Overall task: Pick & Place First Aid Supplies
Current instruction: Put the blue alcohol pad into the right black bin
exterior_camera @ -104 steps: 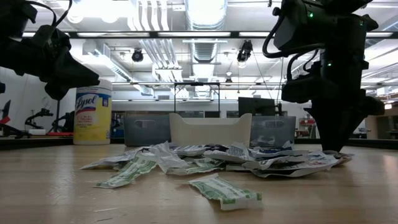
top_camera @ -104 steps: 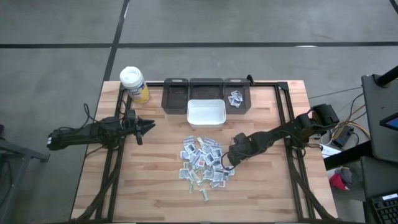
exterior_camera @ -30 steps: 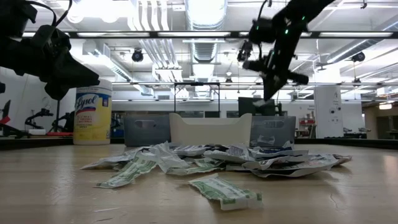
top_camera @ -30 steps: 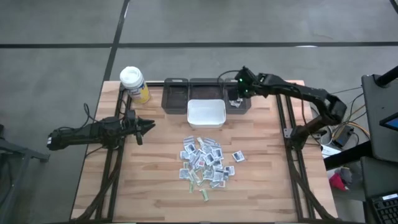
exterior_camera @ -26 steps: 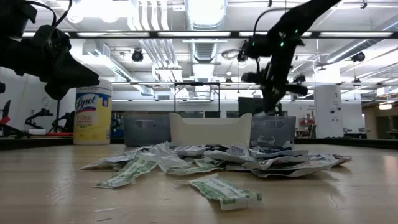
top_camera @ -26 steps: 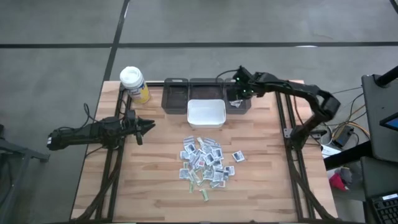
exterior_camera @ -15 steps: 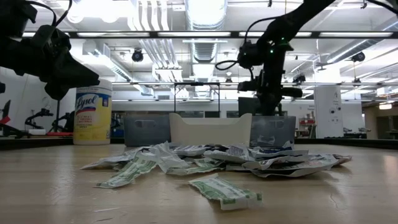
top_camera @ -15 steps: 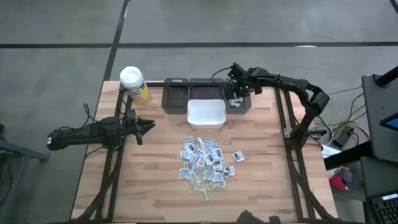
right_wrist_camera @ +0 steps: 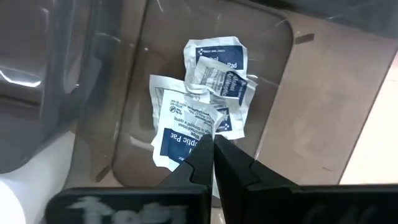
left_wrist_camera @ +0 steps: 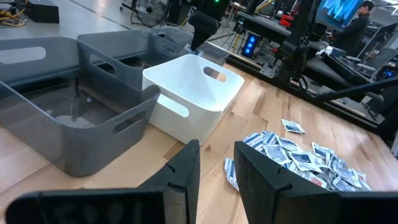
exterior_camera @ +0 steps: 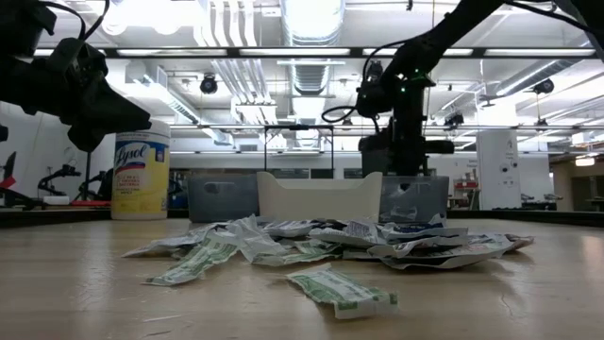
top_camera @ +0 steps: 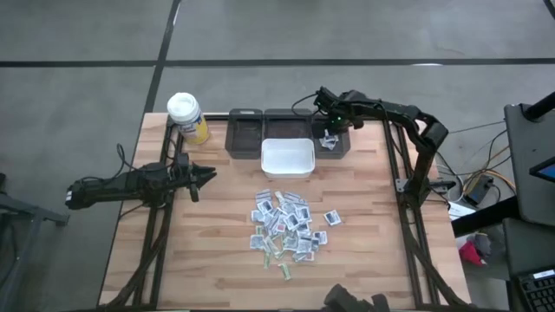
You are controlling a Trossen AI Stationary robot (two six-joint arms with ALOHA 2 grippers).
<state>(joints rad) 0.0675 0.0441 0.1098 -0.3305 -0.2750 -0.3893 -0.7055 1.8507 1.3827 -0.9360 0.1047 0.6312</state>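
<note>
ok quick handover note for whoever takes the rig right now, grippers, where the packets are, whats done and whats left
Right gripper: shut, hanging over the right grey bin at the table's far side; whether a packet is pinched between its fingers cannot be told.
Left gripper: slightly open, empty, waiting at the table's left, short of the pile.
Done: a few blue-print packets lie in the right grey bin.
Left: the main pile of packets on the table's middle, plus one stray packet just right of it. The white bin looks empty.
</note>
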